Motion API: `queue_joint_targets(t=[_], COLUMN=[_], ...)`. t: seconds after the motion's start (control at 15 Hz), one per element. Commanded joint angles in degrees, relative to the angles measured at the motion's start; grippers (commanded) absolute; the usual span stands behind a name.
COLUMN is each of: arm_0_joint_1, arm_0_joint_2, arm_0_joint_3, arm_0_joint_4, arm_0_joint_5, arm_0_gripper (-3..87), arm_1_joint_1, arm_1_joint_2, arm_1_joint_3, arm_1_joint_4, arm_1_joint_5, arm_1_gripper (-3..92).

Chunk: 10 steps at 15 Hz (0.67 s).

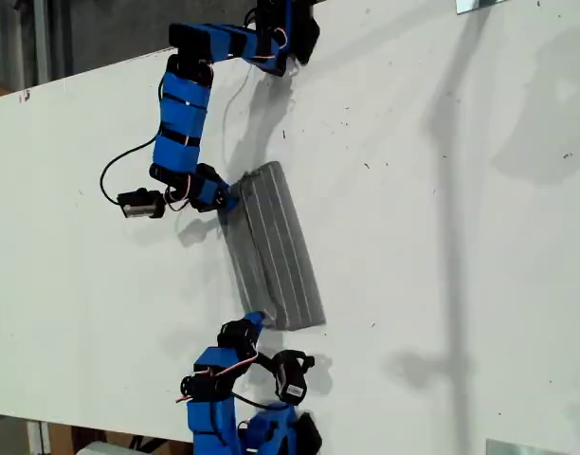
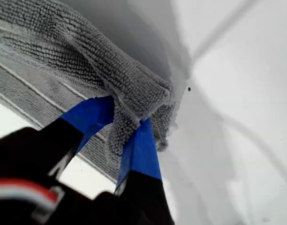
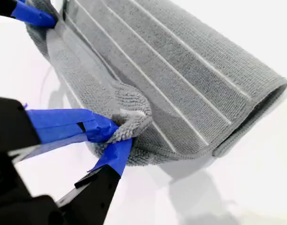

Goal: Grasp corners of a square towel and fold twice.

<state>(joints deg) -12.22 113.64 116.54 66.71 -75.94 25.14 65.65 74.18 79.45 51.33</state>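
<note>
In the exterior view the bases of both arms are cut off, one by the upper edge and one by the lower edge, and my grippers' fingertips are too small there to make out. The wrist views settle it. My first gripper has its blue-taped jaws clamped on one corner of the towel, the fabric bunched between them. Below the jaws the black body of the claw hides the cloth, and the rest of the towel runs out of that picture. My second gripper is likewise closed on another corner, pinching a rounded tab of the grey pile. At the far end of the towel, the tip of my first gripper shows only as a blue sliver, cut off by the frame. The towel lies on the white table as a long narrow band doubled over once. Its rolled fold faces the exterior view's right, and its open edges face the exterior view's left, where both claws hold. My first gripper is at the band's upper end in the exterior view and my second gripper is at its lower end. Whether each claw holds one layer or both layers, I cannot tell. The white stripes run along the band's length.
</note>
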Motion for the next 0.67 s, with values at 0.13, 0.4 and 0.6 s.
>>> queue_joint_targets(t=[0.13, 0.4, 0.6], arm_0_joint_1=[7.82, 15.47, 17.05], arm_0_joint_2=[3.52, -3.96, -7.21], arm_0_joint_3=[-1.58, -1.93, -3.25], arm_0_joint_4=[0.18, -4.57, -5.89], arm_0_joint_5=[-4.75, -9.58, -10.11], arm_0_gripper=[-0.4, -0.4, -0.4], arm_1_joint_1=[-5.45, -11.51, -13.8], arm_1_joint_2=[5.27, 9.14, 10.37], arm_1_joint_3=[-3.16, -1.05, 4.04], arm_1_joint_4=[5.54, 10.02, 9.93], arm_1_joint_5=[0.09, 2.11, 3.52], arm_1_gripper=[-0.1, -0.1, -0.1])
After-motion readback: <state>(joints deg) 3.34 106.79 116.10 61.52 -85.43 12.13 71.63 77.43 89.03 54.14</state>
